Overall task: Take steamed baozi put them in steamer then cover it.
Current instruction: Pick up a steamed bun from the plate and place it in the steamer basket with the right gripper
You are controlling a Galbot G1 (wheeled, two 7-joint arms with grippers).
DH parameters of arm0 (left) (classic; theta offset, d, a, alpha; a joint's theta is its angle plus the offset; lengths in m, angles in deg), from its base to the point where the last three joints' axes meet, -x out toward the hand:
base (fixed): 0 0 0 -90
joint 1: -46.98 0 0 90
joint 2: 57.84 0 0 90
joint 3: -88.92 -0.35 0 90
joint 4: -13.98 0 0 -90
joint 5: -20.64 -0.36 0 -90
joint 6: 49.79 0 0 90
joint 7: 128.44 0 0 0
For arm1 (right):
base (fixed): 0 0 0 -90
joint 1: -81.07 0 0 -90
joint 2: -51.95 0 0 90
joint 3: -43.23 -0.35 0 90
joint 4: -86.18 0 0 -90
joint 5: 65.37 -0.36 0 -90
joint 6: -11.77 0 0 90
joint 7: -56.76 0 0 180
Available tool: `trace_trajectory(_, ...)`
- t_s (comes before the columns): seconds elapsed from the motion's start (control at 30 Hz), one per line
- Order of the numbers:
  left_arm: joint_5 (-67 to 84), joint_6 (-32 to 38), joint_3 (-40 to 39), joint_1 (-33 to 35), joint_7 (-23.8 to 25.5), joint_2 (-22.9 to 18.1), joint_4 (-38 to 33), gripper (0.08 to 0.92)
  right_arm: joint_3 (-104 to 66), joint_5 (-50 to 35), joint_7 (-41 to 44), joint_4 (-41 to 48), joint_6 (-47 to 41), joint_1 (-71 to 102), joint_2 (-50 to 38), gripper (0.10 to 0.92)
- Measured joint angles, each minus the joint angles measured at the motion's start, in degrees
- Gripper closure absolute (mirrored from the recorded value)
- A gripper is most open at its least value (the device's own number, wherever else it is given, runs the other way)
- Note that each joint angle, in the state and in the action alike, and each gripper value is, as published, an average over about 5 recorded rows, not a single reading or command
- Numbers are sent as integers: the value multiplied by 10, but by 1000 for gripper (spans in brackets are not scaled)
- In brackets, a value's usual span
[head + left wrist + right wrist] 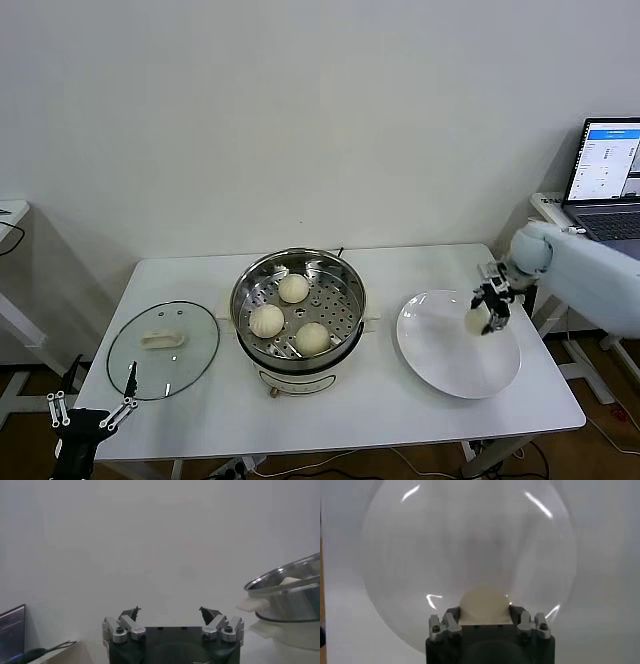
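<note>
- Steel steamer (300,300) sits mid-table with three buns (293,288) already on its perforated tray, so we reckon the loading step is nearly done.
- Our right gripper (487,316) is down over the white plate (455,365), off to the steamer's right, fingers pinched on the last bun (476,321). In the right wrist view that bun (484,604) sits snug between the two fingers, right at the palm end.
- It looks grabbed from the sides, probably so the soft dough lifts off the plate without squashing the pleats.
- Glass lid (163,348) lies flat on the table (400,260) to the steamer's left, handle up, well clear of the pot so the opening is free for dropping buns in.
- Our left gripper (92,415) is held well up by the table's near left corner, on the near side of the lid, fingers spread wide and holding nothing, likely waiting for the covering step.
</note>
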Motion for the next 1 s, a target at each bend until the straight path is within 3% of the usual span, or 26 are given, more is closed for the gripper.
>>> trace_trajectory(0.43,0,-1,-2,-6,-1,1,-2,177,56,-106,95,-81,-20,-194,89,355)
trace_trajectory(1.0,0,-2,2,-16,-7,-3,3,177,122,-188,74,-116,-65,-253,260,341)
